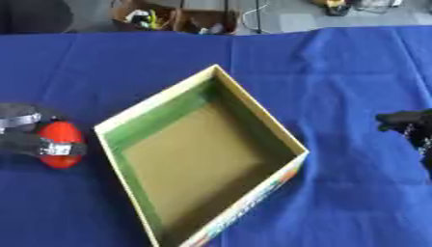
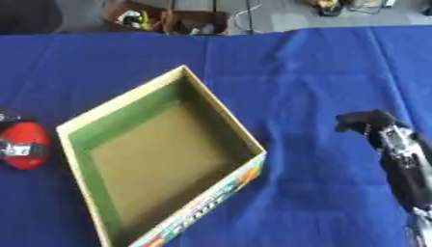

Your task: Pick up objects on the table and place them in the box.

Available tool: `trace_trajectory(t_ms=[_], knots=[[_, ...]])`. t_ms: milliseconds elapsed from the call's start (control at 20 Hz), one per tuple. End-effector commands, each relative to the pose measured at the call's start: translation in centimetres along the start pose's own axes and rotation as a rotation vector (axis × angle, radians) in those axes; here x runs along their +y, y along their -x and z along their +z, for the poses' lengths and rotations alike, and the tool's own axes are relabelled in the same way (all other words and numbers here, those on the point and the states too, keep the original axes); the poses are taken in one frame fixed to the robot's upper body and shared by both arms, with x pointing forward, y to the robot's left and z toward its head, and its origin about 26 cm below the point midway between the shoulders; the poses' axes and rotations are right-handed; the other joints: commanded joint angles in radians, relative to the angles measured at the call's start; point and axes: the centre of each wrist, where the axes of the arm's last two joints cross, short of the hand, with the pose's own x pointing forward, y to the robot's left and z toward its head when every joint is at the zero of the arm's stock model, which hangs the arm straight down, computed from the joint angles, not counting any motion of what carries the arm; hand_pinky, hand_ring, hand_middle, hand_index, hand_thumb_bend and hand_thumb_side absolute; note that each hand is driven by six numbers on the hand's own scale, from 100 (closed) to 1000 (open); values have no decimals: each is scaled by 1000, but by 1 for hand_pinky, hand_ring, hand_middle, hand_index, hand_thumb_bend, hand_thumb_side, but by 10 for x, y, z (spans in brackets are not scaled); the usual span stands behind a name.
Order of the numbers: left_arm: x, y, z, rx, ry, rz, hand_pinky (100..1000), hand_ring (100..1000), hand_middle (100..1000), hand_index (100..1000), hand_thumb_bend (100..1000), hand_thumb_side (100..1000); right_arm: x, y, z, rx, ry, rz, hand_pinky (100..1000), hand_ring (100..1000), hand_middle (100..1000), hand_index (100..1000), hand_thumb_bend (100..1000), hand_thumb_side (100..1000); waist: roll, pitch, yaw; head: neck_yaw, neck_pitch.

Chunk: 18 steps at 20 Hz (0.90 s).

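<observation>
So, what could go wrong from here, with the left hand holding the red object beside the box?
The left hand grips the round red object low beside the box, so it could hit the near wall if not lifted enough. Being round, the object may slip out. The right hand is apart and seems no risk.

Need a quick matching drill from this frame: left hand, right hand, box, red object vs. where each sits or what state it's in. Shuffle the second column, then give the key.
Column 1
1. left hand
2. right hand
3. box
4. red object

Column 2
A. open-topped, nothing inside, mid-table
B. right side of the blue cloth, holding nothing
C. left of the box, inside a hand's grasp
D. left edge, fingers curled round something red

Pairs: 1-D, 2-B, 3-A, 4-C
</observation>
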Motion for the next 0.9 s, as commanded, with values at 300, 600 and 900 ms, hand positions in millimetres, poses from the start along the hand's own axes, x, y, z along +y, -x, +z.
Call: trace_trajectory(t_ms=[300,600,900], knots=[[4,6,4,24,2,-21,460,723,925,1000,682,744,-1,-4,-1,-12,-3,25,901,824,573,704,100,1000,2,-17,2,4,-13],[1,8,2,19,34,39,444,682,904,1000,631,712,-1,-4,-1,-11,-4,22,902,824,572,702,100,1000,3,-17,2,5,-17],[2,6,3,23,-8,54,395,594,750,1000,532,691,0,-4,-1,-7,-6,22,905,825,572,703,100,1000,3,-17,1,5,-19]])
